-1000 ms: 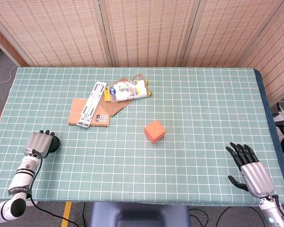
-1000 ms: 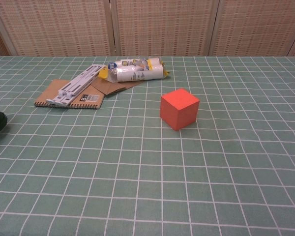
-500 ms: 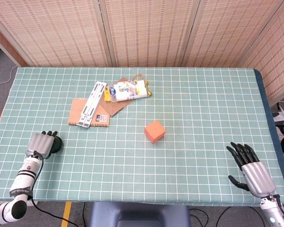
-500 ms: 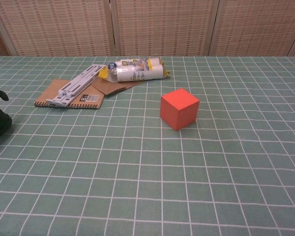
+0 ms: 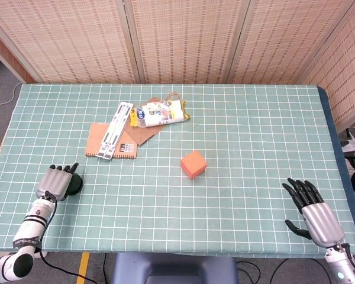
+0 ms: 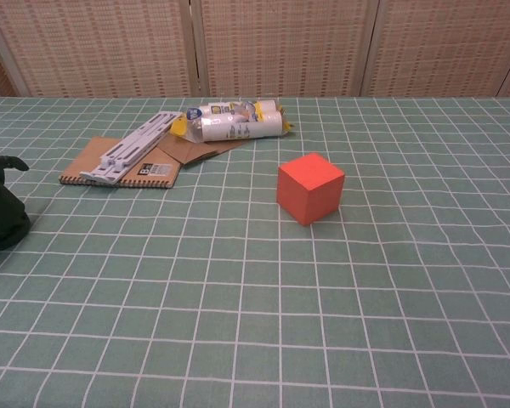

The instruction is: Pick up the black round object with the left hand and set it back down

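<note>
You are working at the near left corner of the table (image 5: 266, 118), where the black round object (image 5: 76, 185) is sitting on the green checked cloth. Your left hand (image 5: 57, 182) is lying over it from the 8 o'clock side, fingertips reaching past its top; whether the fingers are actually closing on it, only resting there or opening to let go, I cannot tell (the chest view is showing just a dark mass at the frame's left edge). I would not judge the grasp either way, so you should be checking whether the fingers have hold of it before either lifting it or drawing the hand away.

Your right hand (image 5: 310, 207) is hovering open near the 4 o'clock corner, fingers spread, holding nothing.

The left edge of the table is lying close at 9 o'clock from the object, and the front edge is not far at 6 o'clock, so favour room toward 2 o'clock. The notebook (image 5: 109, 142) and the orange cube (image 5: 193, 164) are standing well apart from it.
</note>
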Controlling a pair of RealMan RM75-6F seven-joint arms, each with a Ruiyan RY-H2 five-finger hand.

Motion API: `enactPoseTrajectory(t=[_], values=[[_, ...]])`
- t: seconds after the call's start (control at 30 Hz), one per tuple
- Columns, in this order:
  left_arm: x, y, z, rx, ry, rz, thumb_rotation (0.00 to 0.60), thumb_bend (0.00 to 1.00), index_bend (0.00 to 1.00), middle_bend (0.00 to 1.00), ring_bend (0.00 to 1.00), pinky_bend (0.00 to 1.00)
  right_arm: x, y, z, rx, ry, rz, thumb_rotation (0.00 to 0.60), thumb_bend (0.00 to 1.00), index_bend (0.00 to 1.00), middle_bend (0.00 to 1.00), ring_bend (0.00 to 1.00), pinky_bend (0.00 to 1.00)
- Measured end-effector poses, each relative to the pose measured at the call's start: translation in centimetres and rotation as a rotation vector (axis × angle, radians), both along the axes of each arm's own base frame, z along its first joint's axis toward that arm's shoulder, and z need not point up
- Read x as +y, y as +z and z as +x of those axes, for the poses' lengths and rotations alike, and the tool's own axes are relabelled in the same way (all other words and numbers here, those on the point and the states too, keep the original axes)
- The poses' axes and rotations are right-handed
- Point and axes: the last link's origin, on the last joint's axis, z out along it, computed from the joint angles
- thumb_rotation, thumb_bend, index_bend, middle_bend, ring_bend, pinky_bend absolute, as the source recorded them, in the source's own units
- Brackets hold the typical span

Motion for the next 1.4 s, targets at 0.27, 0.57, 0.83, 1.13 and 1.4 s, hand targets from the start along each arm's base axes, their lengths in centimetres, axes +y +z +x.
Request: enactPoseTrajectory(t=[0.27,0.57,0.83,1.13,1.4], values=[[0.6,1.4,0.4,-0.012,-0.039,0.062,0.600,0.39,0.00,0.21,0.53,0.24,0.0,-0.1,0.0,0.013,0.003,-0.001,0.600,0.18,0.00,0.00,0.00,0.00],[3.2,2.4,-2.3,0.088,0.072,0.147,0.600,0.38,0.00,0.21,0.48,0.23,-0.1,0.3,0.0,0.010,0.002,-0.015,0.600,0.18,0.00,0.00,0.00,0.00],[4.2,1.6,-4.2,0.097,0.191,0.109,0.600,0.38,0.00,0.17,0.31,0.23,-0.2,0.1,-0.1,0.018,0.001,-0.008,0.600,0.18,0.00,0.00,0.00,0.00],[4.6,1.8,-5.4,0.101,0.240,0.120,0.600,0.39,0.00,0.00,0.02,0.23,0.0,0.1,-0.1,0.022,0.000,-0.012,0.600,0.18,0.00,0.00,0.00,0.00],[4.6,2.0,-5.5,0.058,0.251,0.130,0.600,0.37,0.00,0.00,0.00,0.20,0.0,0.2,0.0,0.019,0.001,-0.018,0.600,0.18,0.00,0.00,0.00,0.00]])
